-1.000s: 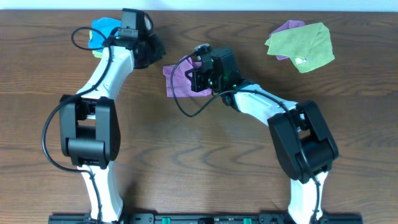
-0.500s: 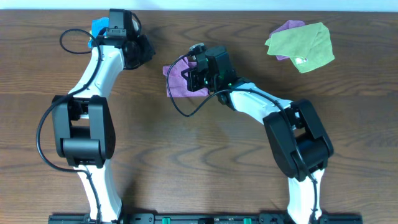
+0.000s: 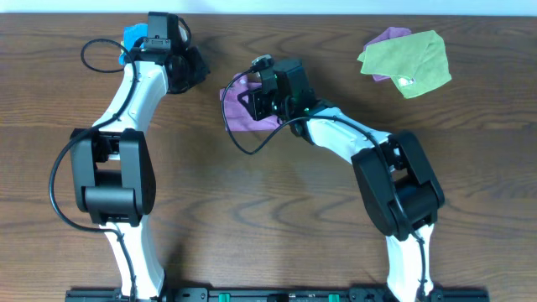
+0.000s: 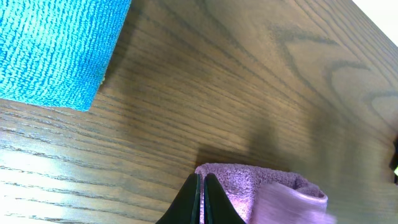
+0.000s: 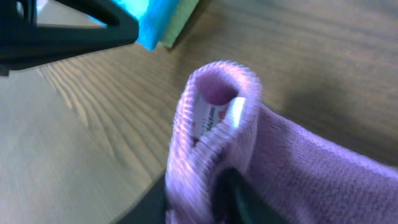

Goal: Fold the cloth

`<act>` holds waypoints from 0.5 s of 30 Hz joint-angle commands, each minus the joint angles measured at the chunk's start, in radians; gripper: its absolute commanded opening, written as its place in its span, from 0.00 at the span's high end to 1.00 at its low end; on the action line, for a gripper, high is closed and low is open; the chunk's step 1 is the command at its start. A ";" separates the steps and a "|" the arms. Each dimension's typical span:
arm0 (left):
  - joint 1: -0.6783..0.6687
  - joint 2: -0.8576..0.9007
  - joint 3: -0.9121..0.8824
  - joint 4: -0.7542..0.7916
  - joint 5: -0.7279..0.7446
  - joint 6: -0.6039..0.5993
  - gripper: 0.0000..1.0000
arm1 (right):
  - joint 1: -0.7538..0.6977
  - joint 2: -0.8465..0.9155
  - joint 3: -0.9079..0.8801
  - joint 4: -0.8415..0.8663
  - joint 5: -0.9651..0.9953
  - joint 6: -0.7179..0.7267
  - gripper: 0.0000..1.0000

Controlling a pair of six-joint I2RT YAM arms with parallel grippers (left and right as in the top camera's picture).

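Observation:
The purple cloth (image 3: 237,115) lies on the wooden table at the upper middle. My right gripper (image 3: 257,94) is opening on one edge of it and still has a rolled fold with a white label a little above the table, as the right wrist view (image 5: 214,186) shows with the cloth (image 5: 311,168) draped over the fingers. My left gripper (image 3: 195,69) is shut with nothing in it, just left of the cloth. In the left wrist view its tips (image 4: 202,190) sit in front of the cloth's corner (image 4: 249,186).
A blue cloth (image 3: 134,38) lies at the far left behind the left arm, also in the left wrist view (image 4: 56,43), on a yellow-green cloth (image 5: 180,22). A green cloth (image 3: 407,60) lies on another purple one (image 3: 388,38) at the far right.
My left gripper drew back to the left, away from the purple cloth, then stayed still. My right gripper shifted slightly left and back with the cloth's edge in it.

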 commanded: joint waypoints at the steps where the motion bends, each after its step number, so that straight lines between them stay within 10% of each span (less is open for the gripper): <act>1: 0.002 -0.005 0.020 -0.004 -0.011 0.021 0.94 | 0.017 0.021 0.021 -0.002 -0.051 -0.011 0.60; 15: 0.029 -0.015 0.024 0.003 -0.029 0.021 0.95 | 0.019 0.019 0.054 -0.002 -0.215 0.001 0.52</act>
